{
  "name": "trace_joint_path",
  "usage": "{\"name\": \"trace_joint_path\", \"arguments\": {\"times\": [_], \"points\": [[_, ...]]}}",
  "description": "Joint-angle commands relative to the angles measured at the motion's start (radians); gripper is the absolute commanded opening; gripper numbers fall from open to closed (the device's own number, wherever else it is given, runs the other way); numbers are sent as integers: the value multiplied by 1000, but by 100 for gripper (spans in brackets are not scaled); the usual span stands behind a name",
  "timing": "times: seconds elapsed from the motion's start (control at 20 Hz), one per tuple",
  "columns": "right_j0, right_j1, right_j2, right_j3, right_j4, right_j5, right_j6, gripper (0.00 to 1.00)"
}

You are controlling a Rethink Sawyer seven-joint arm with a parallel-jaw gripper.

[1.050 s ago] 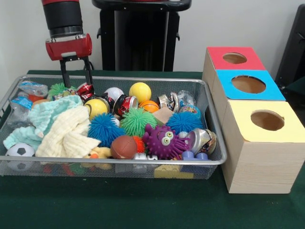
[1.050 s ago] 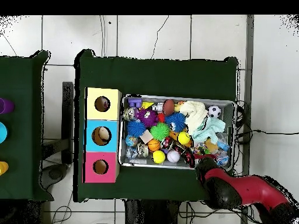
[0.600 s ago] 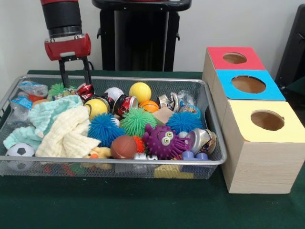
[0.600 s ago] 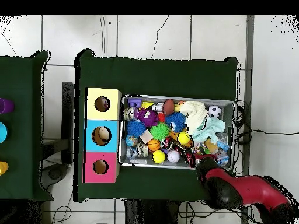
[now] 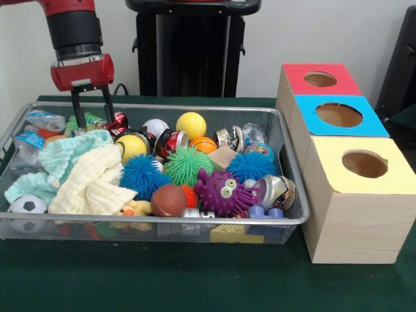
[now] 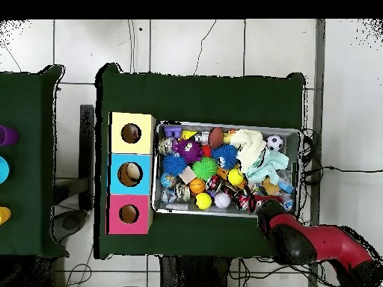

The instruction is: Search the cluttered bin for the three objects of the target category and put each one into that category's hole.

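The wire mesh bin [image 5: 195, 107] lies on the green table, full of toys. It also shows in the overhead view [image 6: 224, 212]. My gripper [image 5: 93, 122] hangs open over the bin's far left corner, its tips just inside the rim by a crushed red can [image 5: 119, 122] and a plastic bottle [image 5: 43, 120]. It holds nothing. In the overhead view the red arm [image 6: 299, 239] hides the gripper. Three wooden boxes with round holes stand to the right of the bin: red top [image 5: 322, 79], blue top [image 5: 339, 115], yellow top [image 5: 364, 164].
In the bin: two yellow balls [image 5: 190, 125] [image 5: 132, 146], a green spiky ball [image 5: 187, 164], blue spiky balls [image 5: 142, 174], a purple monster [image 5: 224, 192], a brown football [image 5: 168, 199], a soccer ball [image 5: 27, 205] and cloths [image 5: 91, 182]. The black pedestal [image 5: 188, 52] stands behind.
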Motion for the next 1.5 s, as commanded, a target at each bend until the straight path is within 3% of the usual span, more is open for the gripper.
{"name": "trace_joint_path", "arguments": {"times": [0.05, 0.9, 1.15, 1.3, 1.5], "points": [[0, 82, 44, -145, -69, 127, -186, 100], [5, 73, -13, -104, -113, 65, -124, 100], [72, 82, -88, -134, -178, -22, -30, 100], [168, 67, -196, -151, -203, -124, 66, 100], [244, 70, -303, -166, -173, -237, 89, 100]]}}
